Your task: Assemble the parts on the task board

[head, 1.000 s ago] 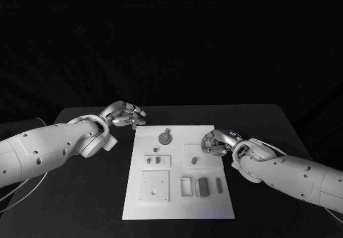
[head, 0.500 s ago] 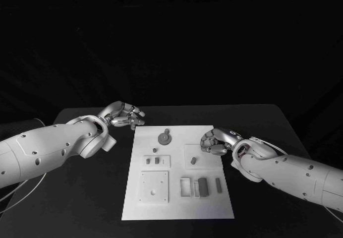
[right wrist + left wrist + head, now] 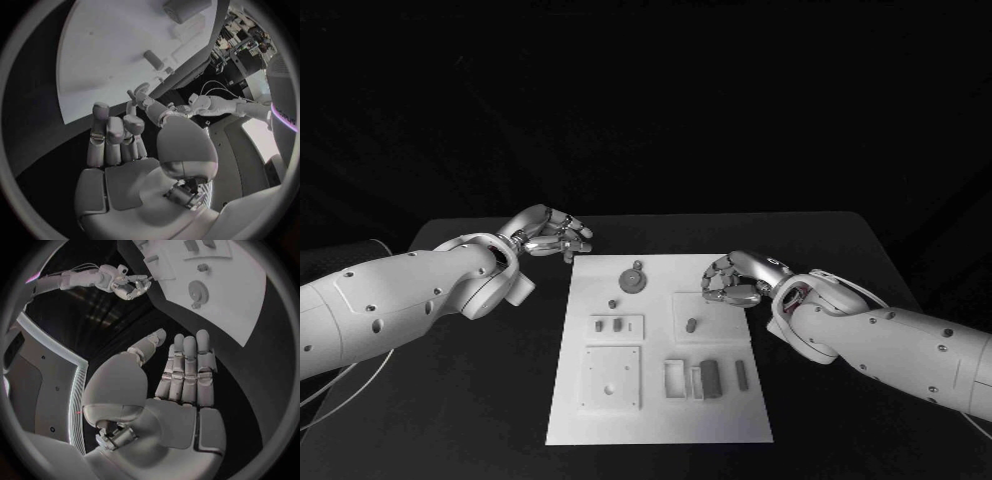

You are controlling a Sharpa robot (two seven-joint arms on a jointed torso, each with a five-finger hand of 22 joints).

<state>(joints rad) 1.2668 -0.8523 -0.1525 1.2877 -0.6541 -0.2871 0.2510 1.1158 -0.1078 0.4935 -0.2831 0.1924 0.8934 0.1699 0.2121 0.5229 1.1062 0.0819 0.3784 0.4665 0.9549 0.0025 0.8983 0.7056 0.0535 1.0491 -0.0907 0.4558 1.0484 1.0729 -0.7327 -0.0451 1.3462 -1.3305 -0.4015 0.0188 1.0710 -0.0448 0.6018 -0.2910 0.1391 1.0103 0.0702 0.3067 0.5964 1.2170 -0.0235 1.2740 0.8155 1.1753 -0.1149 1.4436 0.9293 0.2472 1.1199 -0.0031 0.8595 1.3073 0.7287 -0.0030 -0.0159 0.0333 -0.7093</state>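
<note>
My left hand (image 3: 548, 233) hangs over the black table (image 3: 473, 380) just off the far left corner of the task board (image 3: 661, 420). Its fingers (image 3: 186, 371) lie straight and close together, the thumb set a little apart, and nothing sits in the palm.

On the board, near the far edge, lies a round disc part (image 3: 633, 279) with a small tab. Nearer me along the left side come a small peg (image 3: 615, 302), a pair of short parts (image 3: 607, 323) in a shallow frame, and a square plate (image 3: 612, 377) with holes by the near left corner. Toward the near edge, right of that plate, two open white boxes, a thick dark block and a slim bar lie side by side. A short upright part (image 3: 692, 323) stands toward the right edge.

My right hand (image 3: 737, 277) hovers over the right edge of the board, beyond that upright part. Its fingers (image 3: 107, 135) are drawn in narrowly together, thumb bent across, holding nothing that I can see.
</note>
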